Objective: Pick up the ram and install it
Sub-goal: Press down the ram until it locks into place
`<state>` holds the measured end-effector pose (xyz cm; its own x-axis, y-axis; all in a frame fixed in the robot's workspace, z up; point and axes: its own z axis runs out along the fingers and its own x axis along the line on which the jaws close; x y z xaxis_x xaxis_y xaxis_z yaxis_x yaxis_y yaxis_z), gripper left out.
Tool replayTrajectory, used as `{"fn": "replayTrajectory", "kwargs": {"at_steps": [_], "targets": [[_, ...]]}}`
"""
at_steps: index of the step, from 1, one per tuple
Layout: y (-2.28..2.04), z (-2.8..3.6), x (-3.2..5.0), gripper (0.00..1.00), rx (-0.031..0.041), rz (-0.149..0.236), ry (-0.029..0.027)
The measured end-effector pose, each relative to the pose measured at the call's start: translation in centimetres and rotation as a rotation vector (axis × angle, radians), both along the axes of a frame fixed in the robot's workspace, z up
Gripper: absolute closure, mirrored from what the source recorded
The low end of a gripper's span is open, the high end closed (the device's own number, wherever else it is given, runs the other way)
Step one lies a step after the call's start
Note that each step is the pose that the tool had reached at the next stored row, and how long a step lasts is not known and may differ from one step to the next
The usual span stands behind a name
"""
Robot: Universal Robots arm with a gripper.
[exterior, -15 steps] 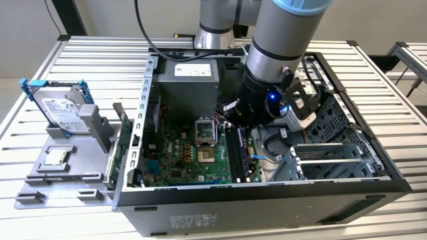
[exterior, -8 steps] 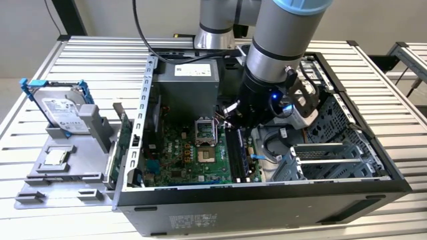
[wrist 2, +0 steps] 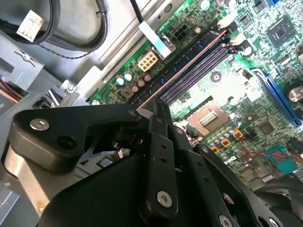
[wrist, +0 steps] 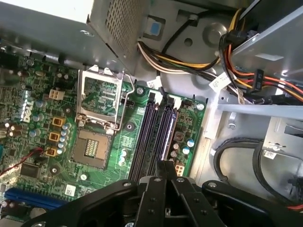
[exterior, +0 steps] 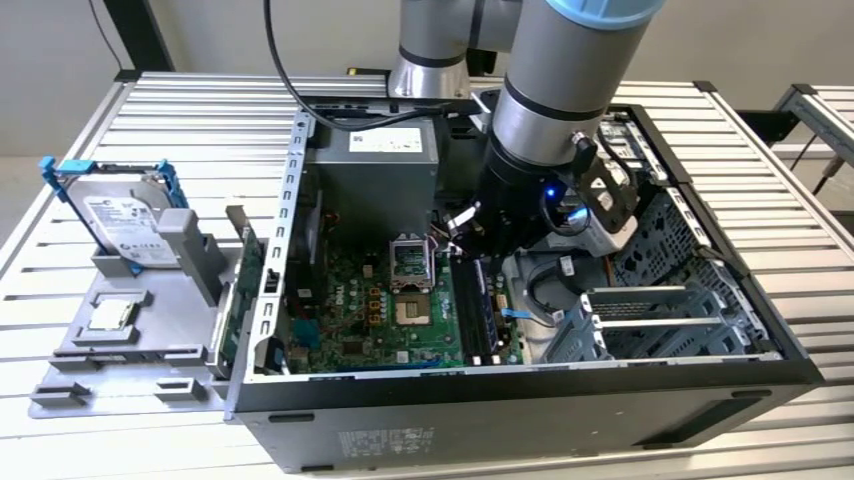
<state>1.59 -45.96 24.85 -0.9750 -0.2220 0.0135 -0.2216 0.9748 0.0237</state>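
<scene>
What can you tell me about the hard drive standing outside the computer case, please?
The hard drive is a flat, silver, metallic-looking box with a pale label on its face, framed by a blue bracket. It stands on edge, leaning slightly, in a grey holder on the slatted table, at the exterior view's left of the open case.

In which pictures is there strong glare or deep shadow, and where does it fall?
In the second wrist view, bright glare washes out the green motherboard beside the memory slots; the black hand lies in shadow. In the first wrist view, light is even on the processor socket. In the exterior view, the case interior is dim under the arm.
</scene>
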Motion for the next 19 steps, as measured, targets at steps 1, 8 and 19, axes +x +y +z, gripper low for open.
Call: {"fn": "replayTrajectory", "kwargs": {"at_steps": [1,8,19], "targets": [[0.00,0.00,-0.01,1.00,-0.0004,0.000,0.0000],[0.00,0.00,0.00,1.00,-0.0035,0.000,0.0000],[0.00,0.00,-0.01,1.00,-0.0037,0.120,-0.0002]]}}
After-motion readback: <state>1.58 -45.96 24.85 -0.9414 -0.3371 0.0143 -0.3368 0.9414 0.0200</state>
